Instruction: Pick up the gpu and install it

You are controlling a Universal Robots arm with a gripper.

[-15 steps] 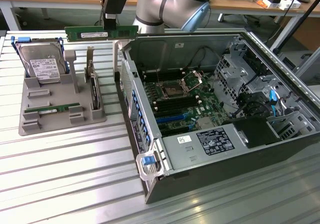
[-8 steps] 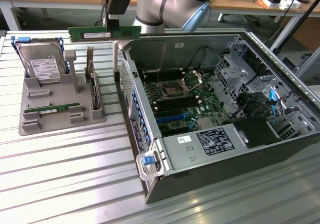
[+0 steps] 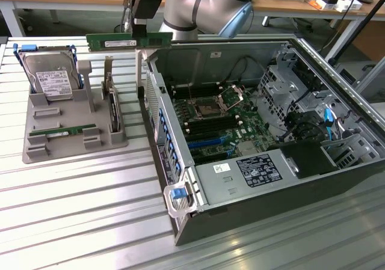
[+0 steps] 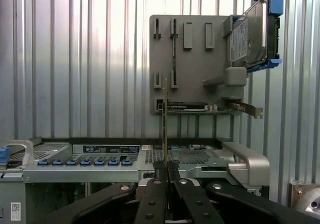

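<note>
Scanning from the exterior view's left: grey holder (image 3: 72, 144) with hard drive (image 3: 51, 77). Above its far edge my gripper (image 3: 139, 28) pinched a memory module (image 3: 120, 41), long axis level and pointing left-right, just short of the open case (image 3: 271, 180).

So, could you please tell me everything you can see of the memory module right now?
The memory module is a long, narrow, thin green circuit-board stick with small dark chips and a pale label on its face. It is in the air, level and standing on its long edge, clamped between the fingers of the gripper; nothing else touches it. It hangs roughly above where the grey parts tray meets the open computer case.
</note>
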